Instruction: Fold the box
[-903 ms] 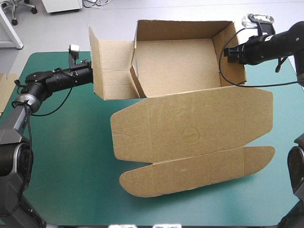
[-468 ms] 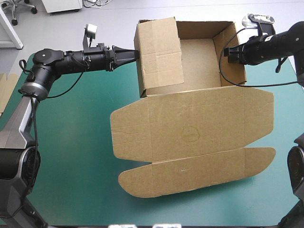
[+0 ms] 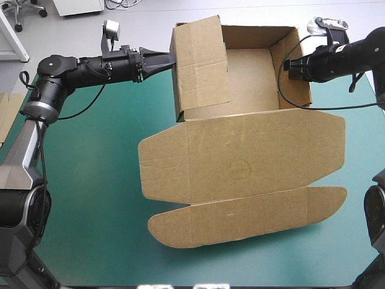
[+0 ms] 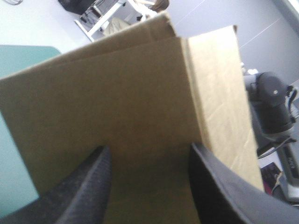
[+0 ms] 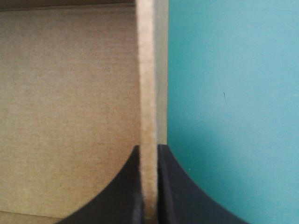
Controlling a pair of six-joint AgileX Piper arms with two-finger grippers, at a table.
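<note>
**Teal-green cover [image 3: 90, 192]: a push on one side, a clamp on the other**

At the table's left edge a strip of spare board [image 3: 6, 117] pokes in, well clear of the work. Your left arm reaches in from that side, stretched long and almost level. The left gripper [image 3: 168, 60] has its black fingers standing apart with nothing pinched between them. As far as I can judge, the tips rest against the outer face of the left panel [image 3: 201, 66], which stands raised and leans in over the tray.

The box [image 3: 252, 78] sits on the far half of the table, tray open upward. Its lid [image 3: 252, 162] lies flat toward the near edge.

The step in hand looks like rolling that panel over and down into the tray. Drive it along an arc about its crease, tips high on the panel. A straight shove would likely slide the whole box toward the right.

Your right arm comes in from the right, its gripper angled about halfway down. The right gripper [image 3: 293, 69] is all but closed on the top edge of the right wall [image 3: 289, 90], the board sandwiched between its fingers. Treat that clamp as your anchor while the left side pushes.
</note>
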